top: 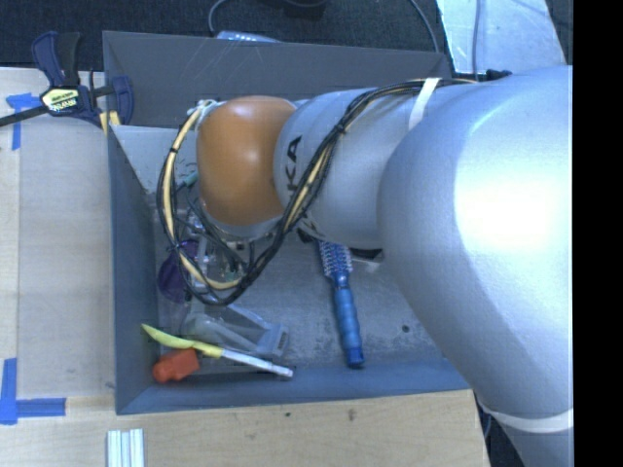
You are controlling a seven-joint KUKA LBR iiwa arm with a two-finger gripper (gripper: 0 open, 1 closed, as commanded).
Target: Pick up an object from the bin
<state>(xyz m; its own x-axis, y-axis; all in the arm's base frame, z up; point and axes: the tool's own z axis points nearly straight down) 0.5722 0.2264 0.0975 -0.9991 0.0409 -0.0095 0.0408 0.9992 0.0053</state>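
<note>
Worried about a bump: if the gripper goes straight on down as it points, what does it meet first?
Likely the purple thing by the bin's left wall, or the clear plastic piece next to it. The gripper hangs just above both, and depth is unclear.

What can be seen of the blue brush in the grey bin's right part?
The blue plastic-looking brush has a thick rounded handle and a bristled head. It lies flat on the floor of the grey metal bin, head toward the far side and partly under the robot arm, handle end by the near wall. No other loose thing touches it.
</note>
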